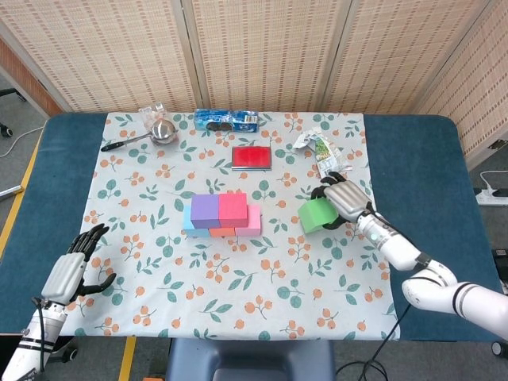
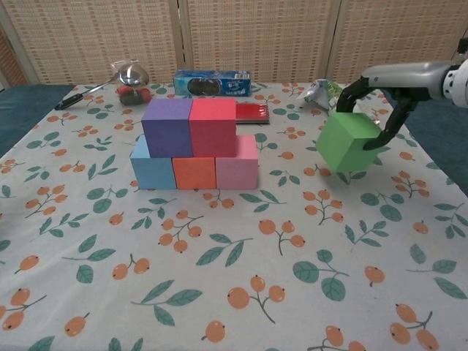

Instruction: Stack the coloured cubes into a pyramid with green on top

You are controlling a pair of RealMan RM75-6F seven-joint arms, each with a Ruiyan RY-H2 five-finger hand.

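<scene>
- Green cube [image 2: 348,142]: tilted, lifted off the cloth, right of the stack and apart from it.
- Purple cube [image 2: 167,127] and red cube [image 2: 213,126]: side by side, touching, forming the upper row, purple on the left.
- Light blue cube [image 2: 153,168], orange cube [image 2: 194,172] and pink cube [image 2: 238,165]: bottom row, left to right, touching, flat on the cloth.
</scene>
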